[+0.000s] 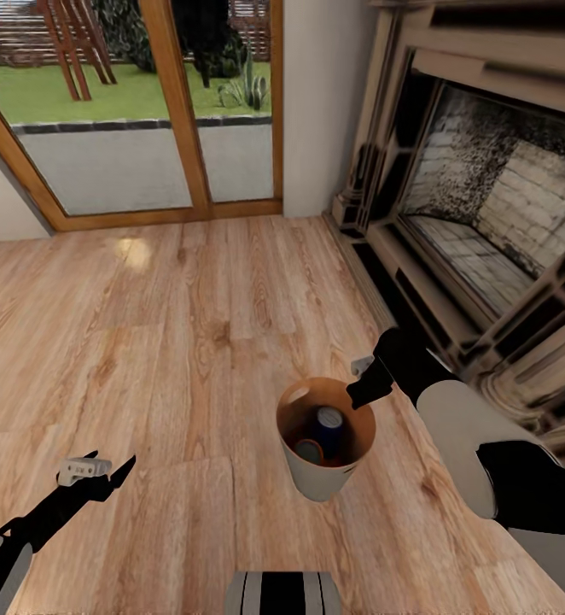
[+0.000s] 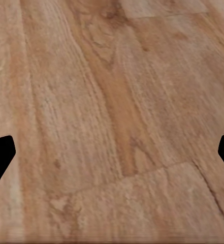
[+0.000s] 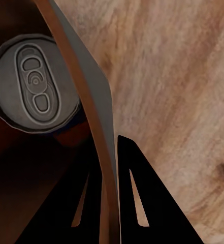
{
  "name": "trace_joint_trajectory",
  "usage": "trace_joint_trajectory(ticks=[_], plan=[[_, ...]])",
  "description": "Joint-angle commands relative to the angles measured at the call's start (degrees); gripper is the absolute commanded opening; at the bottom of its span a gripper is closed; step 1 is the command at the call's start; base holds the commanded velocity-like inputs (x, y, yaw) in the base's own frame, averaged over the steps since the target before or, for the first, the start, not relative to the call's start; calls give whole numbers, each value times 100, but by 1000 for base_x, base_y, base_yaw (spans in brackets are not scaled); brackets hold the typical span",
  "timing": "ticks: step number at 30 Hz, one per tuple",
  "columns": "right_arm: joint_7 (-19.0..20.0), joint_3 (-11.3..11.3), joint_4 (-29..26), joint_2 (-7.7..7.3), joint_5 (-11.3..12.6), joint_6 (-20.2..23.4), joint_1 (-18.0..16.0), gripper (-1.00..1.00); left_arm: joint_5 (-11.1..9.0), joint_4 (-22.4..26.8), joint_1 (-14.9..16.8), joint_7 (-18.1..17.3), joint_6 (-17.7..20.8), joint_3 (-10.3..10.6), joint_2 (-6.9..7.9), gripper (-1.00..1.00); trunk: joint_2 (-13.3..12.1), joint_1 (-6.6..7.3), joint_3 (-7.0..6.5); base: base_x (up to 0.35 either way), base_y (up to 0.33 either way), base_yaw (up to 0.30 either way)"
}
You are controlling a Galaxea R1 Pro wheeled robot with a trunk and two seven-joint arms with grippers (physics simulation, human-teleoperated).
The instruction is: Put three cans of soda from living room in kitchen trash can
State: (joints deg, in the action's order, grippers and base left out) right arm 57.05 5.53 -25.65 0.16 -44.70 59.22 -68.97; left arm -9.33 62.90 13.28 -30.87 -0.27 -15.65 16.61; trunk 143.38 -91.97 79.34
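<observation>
Standing on the wood floor beside the fireplace, the bin is pinched at its rim by the right gripper, cans inside, while the left gripper is spread, empty.

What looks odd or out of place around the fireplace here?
The trash can stands on the wood floor beside the fireplace, its rim pinched by the right gripper, a blue soda can inside.

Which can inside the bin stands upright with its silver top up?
The blue can, upright against the trash can's far wall, near the right end effector. The orange can lies lower beside it.
</observation>
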Motion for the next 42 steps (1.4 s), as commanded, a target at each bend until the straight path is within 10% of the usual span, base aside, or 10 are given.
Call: trace_joint_trajectory(ticks=[1,42], plan=[[25,-17,1,2,132,78,-2,-100,0,-2,0,0,0,0,0,100,2,-1,22,0,0,0],[25,-17,-65,-7,120,78,-2,-100,10,-33,-1,11,-8,1,0,100,37,-68,598,0,0,0]])
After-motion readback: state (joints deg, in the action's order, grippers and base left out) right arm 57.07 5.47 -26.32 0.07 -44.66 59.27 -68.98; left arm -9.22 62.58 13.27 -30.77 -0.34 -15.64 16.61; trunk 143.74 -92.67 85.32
